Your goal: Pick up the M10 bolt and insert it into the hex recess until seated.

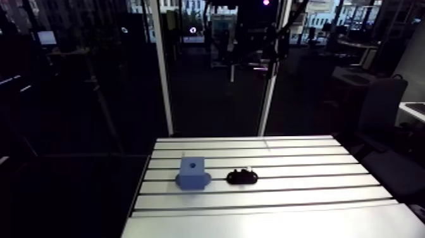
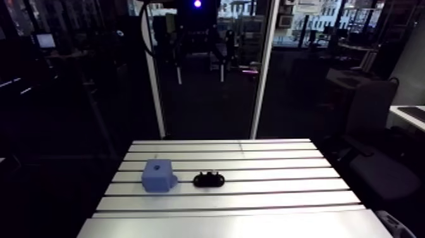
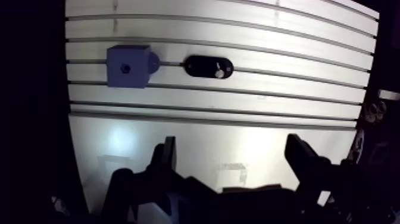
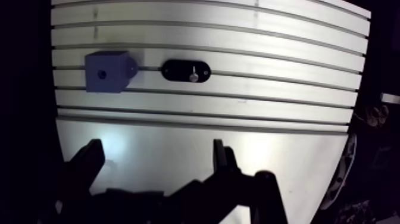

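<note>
A blue block [image 3: 127, 65] with a small round hole in its top face sits on the slotted aluminium table [image 3: 268, 95]. Beside it lies a black oval holder [image 3: 207, 66], and a pale metal bolt [image 3: 219, 72] stands in the end of it farther from the block. In the arm view the block [image 1: 192, 172] and holder [image 1: 242, 176] sit side by side mid-table. My gripper [image 3: 232, 143] hangs high above the table's smooth near strip, well short of both objects. It is open, with dark fingers [image 3: 168, 152] wide apart and nothing between them.
The table's slotted part carries only the block and holder. A smooth plate [image 1: 272, 225] forms its near strip. A dark office chair [image 1: 382, 120] stands off the table's right side. Beyond the table's edges it is dark.
</note>
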Available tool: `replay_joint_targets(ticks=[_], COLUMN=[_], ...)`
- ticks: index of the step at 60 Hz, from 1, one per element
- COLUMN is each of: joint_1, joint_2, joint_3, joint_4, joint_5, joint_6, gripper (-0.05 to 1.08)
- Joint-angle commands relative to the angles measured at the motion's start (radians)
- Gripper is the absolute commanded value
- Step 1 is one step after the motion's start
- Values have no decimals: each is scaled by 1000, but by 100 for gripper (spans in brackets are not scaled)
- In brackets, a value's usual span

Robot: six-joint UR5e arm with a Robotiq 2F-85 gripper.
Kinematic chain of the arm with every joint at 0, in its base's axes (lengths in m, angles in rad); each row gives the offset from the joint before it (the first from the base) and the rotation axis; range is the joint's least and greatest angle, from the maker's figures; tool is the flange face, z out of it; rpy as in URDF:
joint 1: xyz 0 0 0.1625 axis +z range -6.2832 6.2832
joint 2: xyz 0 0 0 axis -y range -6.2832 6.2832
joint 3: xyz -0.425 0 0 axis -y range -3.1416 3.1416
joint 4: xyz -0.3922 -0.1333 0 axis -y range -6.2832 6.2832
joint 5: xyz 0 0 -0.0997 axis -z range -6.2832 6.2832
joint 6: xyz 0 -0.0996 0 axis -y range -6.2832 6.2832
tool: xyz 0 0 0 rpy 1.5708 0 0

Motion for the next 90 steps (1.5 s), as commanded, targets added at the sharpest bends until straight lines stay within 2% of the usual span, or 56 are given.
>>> replay_joint_targets(ticks=[1,8,19,21,29,32,47,56,64,66,74,77,83,90], joint_1=[-2,-8,-15,-18,-19,-20,-35,-54,-70,-82,-94,-95,-104,-108], joint_2=[-32,-52,-61,-66,-86,-90,-93,-93,-92,-86,-78,-75,-56,-43], joint_3=[91,147,212,253,334,360,434,486,508,518,543,550,566,578], joint_4=[-117,-186,-241,-277,-403,-452,-483,-551,-571,-581,-620,-635,-678,-685], joint_5=[-1,-7,-6,-3,-1,6,5,5,4,5,7,8,22,24], joint_6=[-30,-32,-33,-33,-49,-59,-56,-60,-62,-61,-69,-75,-90,-102], gripper=[1,1,1,1,1,1,4,12,24,31,40,42,44,47])
